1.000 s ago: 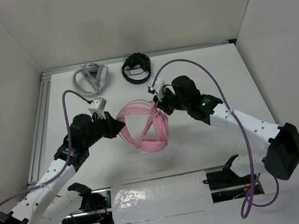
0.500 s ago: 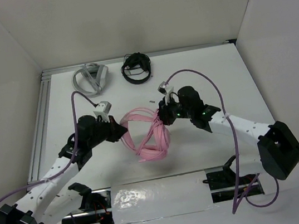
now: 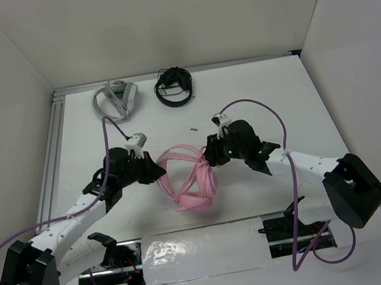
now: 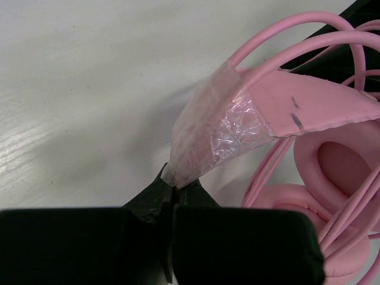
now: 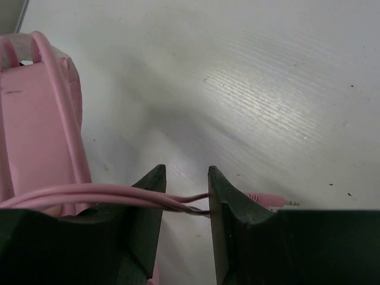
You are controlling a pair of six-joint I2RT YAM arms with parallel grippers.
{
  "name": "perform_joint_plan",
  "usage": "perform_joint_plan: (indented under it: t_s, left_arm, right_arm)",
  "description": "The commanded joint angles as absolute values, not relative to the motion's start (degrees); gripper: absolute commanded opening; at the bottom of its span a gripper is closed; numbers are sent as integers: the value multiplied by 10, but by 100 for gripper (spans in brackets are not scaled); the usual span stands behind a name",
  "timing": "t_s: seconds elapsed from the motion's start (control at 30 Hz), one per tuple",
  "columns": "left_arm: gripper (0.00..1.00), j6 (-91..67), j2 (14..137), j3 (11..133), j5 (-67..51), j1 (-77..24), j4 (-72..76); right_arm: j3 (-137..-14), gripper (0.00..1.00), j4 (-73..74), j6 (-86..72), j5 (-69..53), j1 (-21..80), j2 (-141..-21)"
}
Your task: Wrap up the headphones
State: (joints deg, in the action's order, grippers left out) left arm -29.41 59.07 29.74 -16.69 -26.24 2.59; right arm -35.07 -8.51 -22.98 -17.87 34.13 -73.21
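Note:
The pink headphones [image 3: 187,180] are held up above mid-table between both arms, with cable loops over the headband. In the left wrist view, the headband [image 4: 309,113] carries a crinkled clear tape tab [image 4: 202,142]. My left gripper [image 4: 173,187] is shut on the tip of that tab, at the headphones' left side [image 3: 160,167]. My right gripper [image 3: 205,156] is at their right side. Its jaws stand apart, and two strands of the thin pink cable [image 5: 89,193] run across the gap [image 5: 185,178]. The cable's plug [image 5: 273,200] pokes out beyond the right finger.
Grey headphones [image 3: 116,100] and black headphones [image 3: 173,88] lie at the back of the table. A metal rail [image 3: 53,156] runs along the left edge. A small dark speck [image 3: 193,128] sits behind the pink set. A shiny taped strip [image 3: 199,249] spans the near edge.
Both grippers and the pink headphones have shifted toward the near edge. The right gripper's jaws have parted, with the cable still between them. The left gripper stays shut.

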Motion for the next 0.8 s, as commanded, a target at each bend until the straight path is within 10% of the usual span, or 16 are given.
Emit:
perform_joint_plan:
  t_s: [0.0, 0.77]
  left_arm:
    - [0, -352, 584, 299, -206, -246, 128]
    - [0, -326, 539, 339, -293, -231, 93]
  right_arm:
    - [-337, 43, -105, -252, -168, 351, -723]
    - [-292, 52, -106, -112, -40, 406, -636]
